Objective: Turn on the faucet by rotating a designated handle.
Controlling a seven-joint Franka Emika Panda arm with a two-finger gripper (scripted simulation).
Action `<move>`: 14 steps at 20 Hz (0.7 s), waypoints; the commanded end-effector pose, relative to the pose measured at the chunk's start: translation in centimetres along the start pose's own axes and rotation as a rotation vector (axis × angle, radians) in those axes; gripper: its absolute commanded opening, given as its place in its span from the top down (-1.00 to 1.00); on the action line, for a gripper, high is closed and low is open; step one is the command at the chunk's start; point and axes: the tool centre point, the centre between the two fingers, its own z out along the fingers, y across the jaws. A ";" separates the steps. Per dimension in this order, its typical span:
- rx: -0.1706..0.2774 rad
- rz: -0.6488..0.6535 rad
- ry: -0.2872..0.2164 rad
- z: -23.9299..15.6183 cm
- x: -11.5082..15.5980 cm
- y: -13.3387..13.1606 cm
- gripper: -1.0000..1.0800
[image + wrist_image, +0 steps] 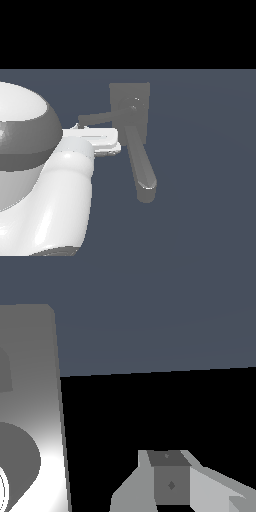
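Exterior view: faucet (131,111) stands mid-scene on its square base plate (142,90). Thick round-tipped spout (141,165) runs down toward the near edge. Thin handle (96,119) juts from the round hub (133,105) toward the exterior view's left. White gripper (107,140) sits just beside and below the handle; contact unclear. Bulky arm (40,170) fills the lower left corner.

Wrist view: base plate (30,356) close up, 1 fingertip (170,481) visible. Cannot tell whether the fingers are spread or closed.
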 end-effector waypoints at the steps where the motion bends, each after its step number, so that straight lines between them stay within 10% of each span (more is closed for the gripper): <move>1: 0.010 -0.008 0.012 -0.2 0.1 -0.7 1.00; 14: 0.040 -0.039 0.071 -0.9 1.5 -2.7 1.00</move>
